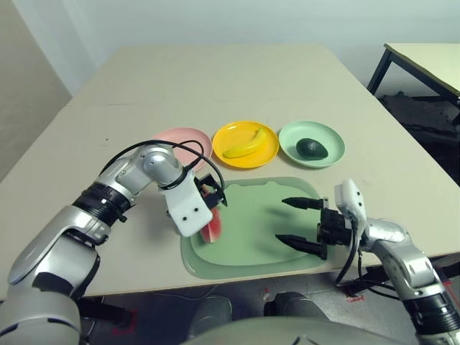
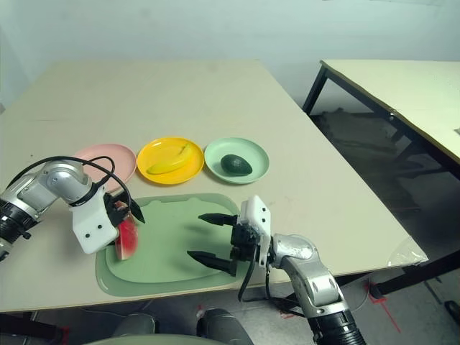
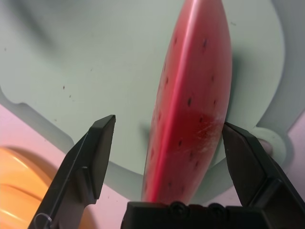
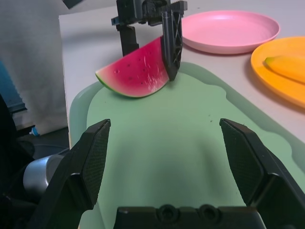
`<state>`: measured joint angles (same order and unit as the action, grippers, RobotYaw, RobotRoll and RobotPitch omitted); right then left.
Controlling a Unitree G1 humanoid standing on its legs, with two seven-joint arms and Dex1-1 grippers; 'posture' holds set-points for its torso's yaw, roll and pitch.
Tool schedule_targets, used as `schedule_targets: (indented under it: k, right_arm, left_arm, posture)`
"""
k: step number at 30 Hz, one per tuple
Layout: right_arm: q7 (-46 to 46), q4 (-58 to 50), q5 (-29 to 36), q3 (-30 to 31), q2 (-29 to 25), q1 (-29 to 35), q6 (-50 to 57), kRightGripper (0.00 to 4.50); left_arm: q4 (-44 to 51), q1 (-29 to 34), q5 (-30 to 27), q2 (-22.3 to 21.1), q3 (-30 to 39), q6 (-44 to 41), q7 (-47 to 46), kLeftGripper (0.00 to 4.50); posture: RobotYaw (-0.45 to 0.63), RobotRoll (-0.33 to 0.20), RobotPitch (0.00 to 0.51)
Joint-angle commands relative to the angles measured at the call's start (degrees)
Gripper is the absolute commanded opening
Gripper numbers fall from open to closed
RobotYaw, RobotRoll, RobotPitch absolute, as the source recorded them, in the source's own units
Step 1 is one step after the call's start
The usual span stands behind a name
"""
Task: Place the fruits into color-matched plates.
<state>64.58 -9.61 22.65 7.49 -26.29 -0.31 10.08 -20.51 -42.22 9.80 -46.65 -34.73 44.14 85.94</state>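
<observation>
Watermelon point(image 2: 126, 238): on the left end of the green mat point(image 1: 269, 223), between the left claw's point(image 3: 167, 164) spread fingers
Right claw point(image 4: 167, 167): spread wide above the mat's right side
Banana point(image 1: 246, 146): on the yellow plate point(image 1: 269, 147), beyond the mat
Avocado point(image 1: 311, 149): on the mint plate point(image 1: 334, 144), beyond the mat

The watermelon wedge point(image 3: 190, 105) looks like glossy, smooth plastic. Beyond the cutting mat point(image 1: 266, 223), itself smooth, satiny plastic, the pink plate point(image 4: 228, 29), yellow plate point(image 2: 151, 154) and mint green plate point(image 2: 214, 154) have a smooth plastic sheen. The avocado point(image 1: 312, 149) looks rough, the desk point(image 1: 215, 79) matt and smooth.
</observation>
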Motion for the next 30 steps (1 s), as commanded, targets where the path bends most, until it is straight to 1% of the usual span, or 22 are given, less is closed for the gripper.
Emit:
schedule_targets:
  k: [1, 3, 4, 5, 7, 8, 9, 10, 14, 16, 19, 21, 23, 26, 28, 30]
  right_arm:
    - [-0.5, -0.3, 0.5, 0.5, -0.1, -0.2, 0.0, 4.47]
    - [-0.5, -0.5, 0.6, 0.6, -0.2, 0.0, -0.1, 4.47]
    - [-0.5, -0.5, 0.6, 0.6, -0.2, 0.2, -0.2, 4.5]
    - [-0.5, -0.5, 0.6, 0.6, -0.3, 0.3, -0.3, 4.5]
    - [-0.2, -0.5, 0.4, 0.6, -0.5, 0.6, -1.1, 4.5]
    - [0.1, -0.4, 0.3, 0.6, -0.6, 0.7, -1.7, 4.5]
    - [0.3, -0.4, 0.2, 0.6, -0.6, 0.9, -2.2, 4.5]
    - [0.4, -0.4, 0.2, 0.6, -0.6, 1.0, -2.7, 4.5]
    - [0.8, -0.1, -0.4, 0.7, -0.5, 1.5, -5.8, 4.5]
    - [0.3, -0.5, -0.8, 0.6, -0.6, 2.5, -7.3, 4.5]
    - [-3.4, -3.1, -0.2, -1.0, -0.1, 5.3, -7.0, 4.5]
    - [-7.0, -4.5, -0.8, -2.2, 0.3, 6.9, -6.7, 4.5]
    - [-11.0, -5.3, -0.2, -3.7, 1.4, 8.0, -5.3, 4.5]
    - [-15.2, -6.2, 0.8, -5.2, 3.2, 8.5, -4.6, 4.5]
    - [-17.1, -7.4, 0.5, -5.4, 4.2, 8.5, -5.0, 4.5]
    - [-18.6, -8.2, 0.1, -5.4, 4.7, 8.5, -5.3, 4.5]
  left_arm:
    - [-0.7, 0.6, 1.6, 0.9, -0.3, -1.2, -0.7, 4.5]
    - [-0.1, 1.0, 1.4, 1.1, -0.4, -2.0, -0.4, 4.5]
    - [0.2, 1.2, 1.2, 1.1, -0.4, -2.6, -0.1, 4.1]
    - [0.5, 1.4, 0.9, 1.1, -0.5, -3.3, 0.3, 3.88]
    - [0.9, 1.6, 0.4, 0.8, -0.6, -4.2, 1.1, 3.18]
    - [1.0, 1.7, 0.2, 0.7, -0.5, -4.7, 1.6, 2.91]
    - [1.2, 1.7, -0.1, 0.5, -0.3, -5.1, 2.0, 2.52]
    - [1.3, 1.7, -0.4, 0.4, -0.1, -5.5, 2.3, 2.28]
    - [1.8, 1.5, -2.2, -0.5, 1.2, -7.2, 3.1, 2.25]
    - [2.7, 1.4, -4.0, -1.8, 2.8, -9.0, 3.4, 2.25]
    - [4.1, 1.7, -6.8, -4.6, 6.1, -12.0, 3.4, 2.25]
    - [3.2, 1.2, -7.4, -6.7, 8.7, -13.4, 2.8, 2.25]
    - [-0.1, -0.6, -6.2, -8.5, 11.0, -13.6, 1.5, 2.25]
    - [-8.1, -4.5, -3.5, -10.6, 13.4, -12.5, -0.9, 2.25]
    - [-14.0, -7.1, 0.1, -11.7, 13.3, -10.3, -3.3, 2.25]
    - [-18.6, -9.0, 2.5, -11.8, 13.2, -8.7, -5.5, 2.25]
  posture:
    - [0.05, 0.0, 0.0]
    - [0.05, 0.0, 0.0]
    - [0.05, 0.0, 0.0]
    - [0.05, 0.0, 0.0]
    - [0.05, 0.0, 0.0]
    - [0.05, 0.0, 0.0]
    - [0.05, 0.0, 0.0]
    - [0.06, 0.0, 0.0]
    - [0.06, 0.0, 0.0]
    - [0.07, 0.0, 0.0]
    - [0.08, 0.0, 0.0]
    - [0.08, 0.0, 0.0]
    - [0.08, 0.0, 0.001]
    - [0.08, 0.0, 0.002]
    - [0.07, 0.0, 0.002]
    - [0.06, 0.0, 0.001]
